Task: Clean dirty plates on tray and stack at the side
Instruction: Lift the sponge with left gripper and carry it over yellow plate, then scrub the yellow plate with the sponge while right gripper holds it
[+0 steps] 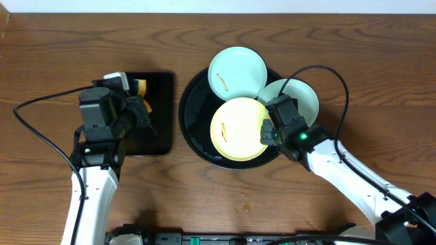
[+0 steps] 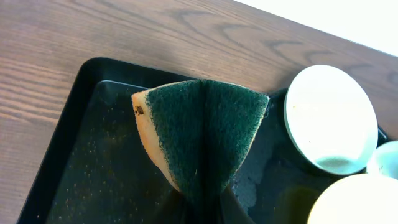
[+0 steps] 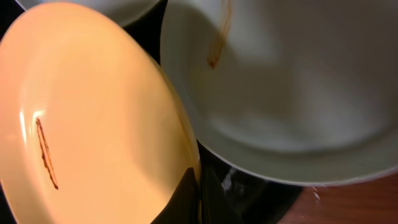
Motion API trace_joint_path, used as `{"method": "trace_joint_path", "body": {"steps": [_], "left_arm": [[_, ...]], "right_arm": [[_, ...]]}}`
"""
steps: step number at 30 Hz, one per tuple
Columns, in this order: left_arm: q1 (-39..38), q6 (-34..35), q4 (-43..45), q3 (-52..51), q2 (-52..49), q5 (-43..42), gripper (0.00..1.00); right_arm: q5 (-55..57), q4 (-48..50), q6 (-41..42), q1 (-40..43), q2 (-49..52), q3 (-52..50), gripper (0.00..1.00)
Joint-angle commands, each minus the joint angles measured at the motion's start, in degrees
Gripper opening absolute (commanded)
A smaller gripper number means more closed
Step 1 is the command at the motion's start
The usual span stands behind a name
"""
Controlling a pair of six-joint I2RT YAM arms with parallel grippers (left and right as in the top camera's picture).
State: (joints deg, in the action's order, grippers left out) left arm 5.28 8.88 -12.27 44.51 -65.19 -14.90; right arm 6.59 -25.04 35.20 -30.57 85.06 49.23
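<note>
Three smeared plates (image 1: 235, 129) apparently overlap on the tray (image 1: 194, 126).

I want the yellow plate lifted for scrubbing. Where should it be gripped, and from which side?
Pinch the yellow plate by the raised rim on its right edge, from the right: it is too wide to span, and the right gripper already holds it up, tilted, by that edge.

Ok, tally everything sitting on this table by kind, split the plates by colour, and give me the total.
Pale blue plates: 2
Pale yellow plate: 1
Black trays: 2, the round tray and the rectangular tray
Sponge: 1
Total: 6
</note>
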Motion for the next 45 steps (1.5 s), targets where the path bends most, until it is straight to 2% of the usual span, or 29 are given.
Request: {"method": "trace_joint_path", "body": {"steps": [1, 11, 14, 17, 20, 31, 37, 45], "left_arm": [[-1.5, -4.9, 0.2, 1.2, -1.6, -0.9, 0.07], [-1.8, -6.5, 3.9, 1.2, -8.3, 5.1, 0.07], [-1.9, -5.3, 6.4, 1.2, -9.0, 4.6, 0.07], [-2.9, -4.9, 7.4, 1.2, -8.7, -0.9, 0.07], [-5.8, -3.0, 6.3, 1.2, -8.8, -5.5, 0.07], [-20.8, -3.0, -1.2, 1.0, -9.2, -5.6, 0.08], [-27.6, -3.3, -1.0, 0.0, -12.9, -5.4, 0.07], [-31.5, -3.5, 3.1, 0.0, -20.8, -5.4, 0.07]], "right_arm": [[-0.9, 3.2, 1.2, -0.3, 0.2, -1.9, 0.01], [-0.8, 3.5, 1.2, -0.3, 0.2, -2.1, 0.01], [-0.6, 3.5, 1.3, -0.3, 0.2, -2.2, 0.01], [-0.7, 3.5, 2.7, -0.3, 0.4, -2.2, 0.01], [-0.7, 3.6, 3.6, -0.3, 1.3, -2.2, 0.01], [-2.6, 3.8, 3.6, -0.3, 5.0, -2.2, 0.01], [-2.6, 3.8, 3.6, -0.3, 5.0, -2.2, 0.01], [-2.6, 3.6, 3.6, -0.3, 5.0, -2.2, 0.01]]}}
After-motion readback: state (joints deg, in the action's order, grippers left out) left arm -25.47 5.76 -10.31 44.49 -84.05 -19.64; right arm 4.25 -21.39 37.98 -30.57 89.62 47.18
